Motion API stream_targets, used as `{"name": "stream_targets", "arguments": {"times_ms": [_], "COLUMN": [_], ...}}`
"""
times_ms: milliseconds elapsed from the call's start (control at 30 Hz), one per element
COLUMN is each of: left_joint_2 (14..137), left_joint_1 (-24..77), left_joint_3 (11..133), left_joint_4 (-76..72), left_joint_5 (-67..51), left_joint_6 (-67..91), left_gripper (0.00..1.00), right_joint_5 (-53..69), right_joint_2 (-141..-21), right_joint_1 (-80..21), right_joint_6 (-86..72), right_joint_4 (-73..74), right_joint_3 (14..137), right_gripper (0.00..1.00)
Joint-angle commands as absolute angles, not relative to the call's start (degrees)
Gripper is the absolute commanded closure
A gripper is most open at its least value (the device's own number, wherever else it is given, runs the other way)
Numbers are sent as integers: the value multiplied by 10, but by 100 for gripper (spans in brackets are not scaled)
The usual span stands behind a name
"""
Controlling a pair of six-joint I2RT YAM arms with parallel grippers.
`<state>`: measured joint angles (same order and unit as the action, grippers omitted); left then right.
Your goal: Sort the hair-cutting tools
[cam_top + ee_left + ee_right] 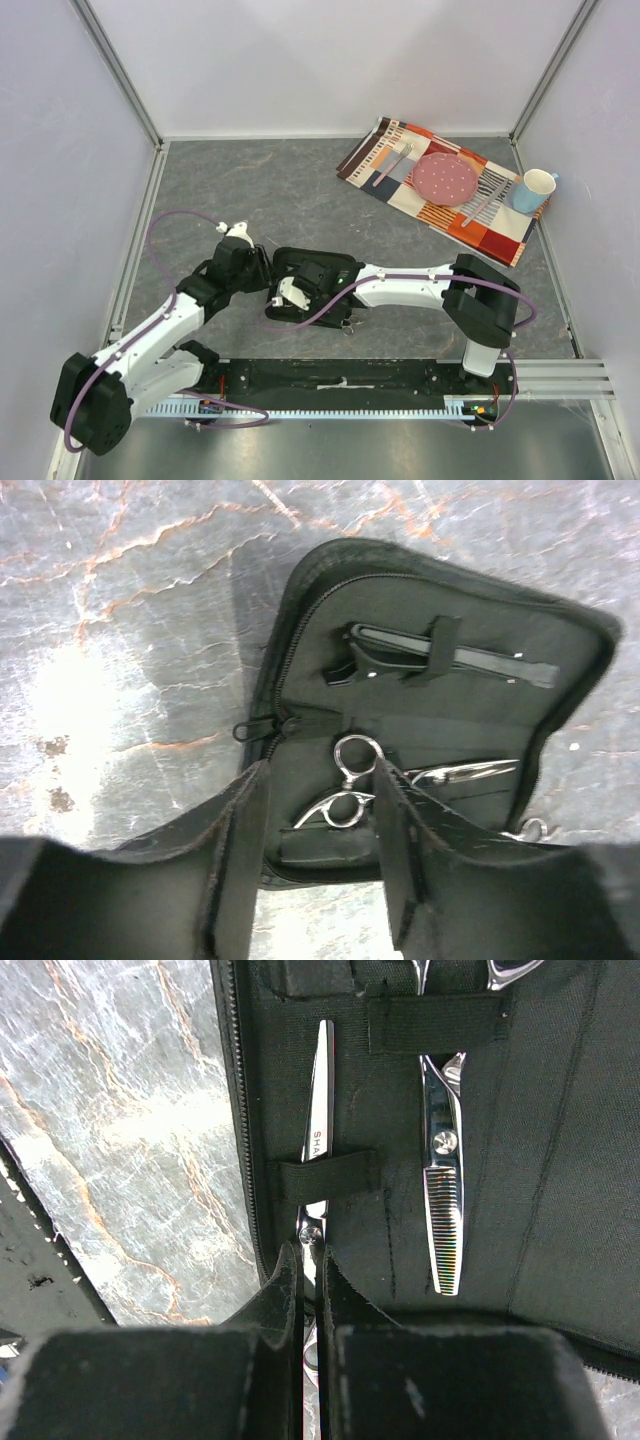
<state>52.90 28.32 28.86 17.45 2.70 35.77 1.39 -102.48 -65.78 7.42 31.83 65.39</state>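
Over the open black case (420, 595) the left arm (150, 340) and right arm (400, 285) bend inward. The left pincer (320, 770) gapes, ring handles (350, 780) just past its tips. The right pincer (308, 1252) clamps the plain scissors (318, 1090), one of two pairs, with the toothed scissors (443, 1220) strapped to its right. Ahead of the left pincer lie black clips (480, 663), count unclear.

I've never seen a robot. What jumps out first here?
An open black case mid-table, with the left arm and right arm bent over it. Inside, shiny toothed scissors sit under a strap, and the right tool pinches a slimmer pair. At the far right lies a striped mat with a pink plate.
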Motion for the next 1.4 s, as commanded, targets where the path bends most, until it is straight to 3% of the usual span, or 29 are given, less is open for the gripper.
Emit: {"name": "stream_targets", "arguments": {"times_ms": [0, 100, 500, 733, 967, 1367], "left_joint_2": [568, 591, 563, 582, 601, 622], "left_joint_1": [281, 281, 281, 281, 282, 282], "left_joint_3": [290, 287, 252, 220, 206, 212], "left_joint_4": [153, 156, 188, 169, 140, 132], "left_joint_5": [54, 64, 38, 26, 14, 6], "left_joint_6": [363, 372, 395, 400, 401, 403], "left_gripper": [66, 78, 94, 92, 83, 83], "right_joint_5": [4, -23, -24, -19, -12, -2], "right_joint_2": [-1017, -1013, -1016, -1021, -1033, -1069], "right_joint_1": [-655, -656, -655, -656, -660, -691], "right_joint_6": [53, 52, 69, 77, 83, 112], "right_joint_4": [327, 331, 342, 348, 350, 347], "right_joint_3": [671, 679, 681, 690, 694, 725], "right_gripper": [100, 100, 100, 100, 100, 100]}}
